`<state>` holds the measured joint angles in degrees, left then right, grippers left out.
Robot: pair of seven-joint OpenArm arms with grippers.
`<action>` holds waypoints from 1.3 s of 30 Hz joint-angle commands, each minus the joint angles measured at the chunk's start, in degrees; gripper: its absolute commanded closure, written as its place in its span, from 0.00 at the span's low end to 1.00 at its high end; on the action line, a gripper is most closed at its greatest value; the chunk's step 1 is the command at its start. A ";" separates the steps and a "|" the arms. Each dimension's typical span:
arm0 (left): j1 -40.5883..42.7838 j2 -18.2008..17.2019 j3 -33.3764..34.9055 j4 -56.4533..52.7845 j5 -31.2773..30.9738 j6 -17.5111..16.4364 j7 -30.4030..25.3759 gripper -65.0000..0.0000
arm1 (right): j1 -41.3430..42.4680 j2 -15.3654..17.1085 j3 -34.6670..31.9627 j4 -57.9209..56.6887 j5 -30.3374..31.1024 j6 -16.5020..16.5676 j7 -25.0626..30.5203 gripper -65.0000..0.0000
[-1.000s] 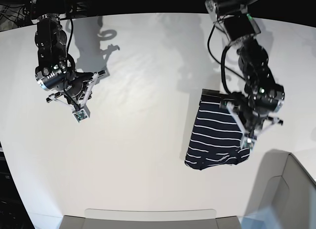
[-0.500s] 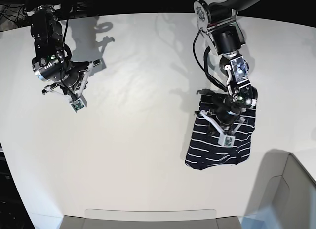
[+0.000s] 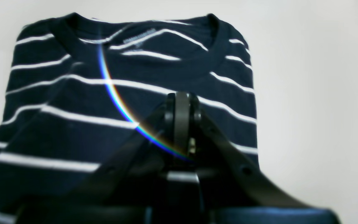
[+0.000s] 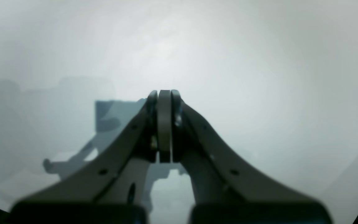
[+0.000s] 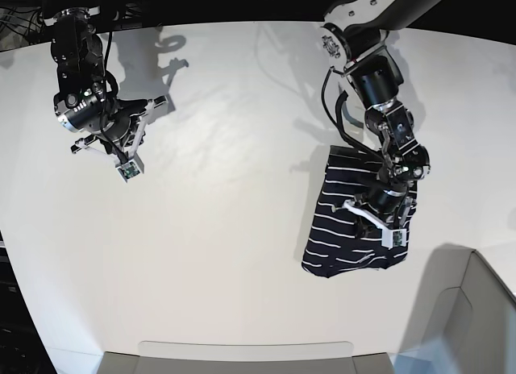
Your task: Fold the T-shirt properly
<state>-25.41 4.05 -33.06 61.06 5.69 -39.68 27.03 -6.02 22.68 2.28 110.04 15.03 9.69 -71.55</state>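
Observation:
The T-shirt (image 5: 343,229), dark navy with thin white stripes, lies folded into a compact rectangle on the white table (image 5: 234,229), right of centre. In the left wrist view the T-shirt (image 3: 73,102) covers the left and middle of the frame, with its collar at the top. My left gripper (image 3: 182,96) is shut, with nothing between its fingers. It is low over the shirt's chest, below the collar. In the base view, the left gripper (image 5: 396,239) is over the shirt's right part. My right gripper (image 5: 127,171) is far to the left over bare table, and the right gripper (image 4: 164,93) is shut and empty.
A grey bin (image 5: 476,309) stands at the lower right corner, close to the shirt. A flat grey tray edge (image 5: 242,354) runs along the table's front. Dark frames and cables line the back edge.
My left gripper swung from the shirt's right edge to its middle, then back toward the right part. The right arm rose slightly toward the back at first, then held. The shirt has not shifted.

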 commanded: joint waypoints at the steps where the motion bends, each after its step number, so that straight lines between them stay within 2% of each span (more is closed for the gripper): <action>1: -1.45 -0.05 -0.39 -0.97 -0.81 -0.32 -2.10 1.00 | 0.61 0.66 0.31 0.95 -0.04 0.20 0.91 1.00; 6: -1.45 -2.43 -9.18 -13.19 -0.55 -0.32 -9.58 1.00 | 0.53 0.93 0.49 1.04 -0.04 0.20 0.91 1.00; 9: -1.27 -5.77 -10.68 -20.93 -0.73 -0.32 -11.60 1.00 | 0.53 0.93 0.57 1.21 -0.04 0.20 0.91 1.00; 12: 0.57 -7.61 -10.77 -25.67 -0.81 -0.32 -13.62 1.00 | 0.53 0.93 0.57 1.30 -0.04 0.20 0.91 1.00; 27: 10.86 -11.92 -10.77 -25.32 -0.81 -0.32 -14.15 1.00 | 0.97 0.66 0.66 1.57 -0.04 0.20 0.91 1.00; 32: 12.88 -11.83 -10.77 -15.91 -0.81 -0.32 -14.06 1.00 | 1.05 -0.83 0.66 5.08 0.23 0.20 1.26 1.00; 35: 14.02 -9.11 -10.77 -5.80 -0.81 -0.32 -14.06 1.00 | 2.02 -1.80 0.75 6.40 0.05 0.20 2.05 1.00; 39: 15.78 -4.54 -10.68 10.81 -0.55 -0.32 -13.97 1.00 | 1.85 -1.97 0.75 6.58 0.14 0.20 7.42 1.00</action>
<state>-8.12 0.03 -43.99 71.11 6.09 -40.03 14.24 -4.73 20.16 2.68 115.61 15.00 9.69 -65.21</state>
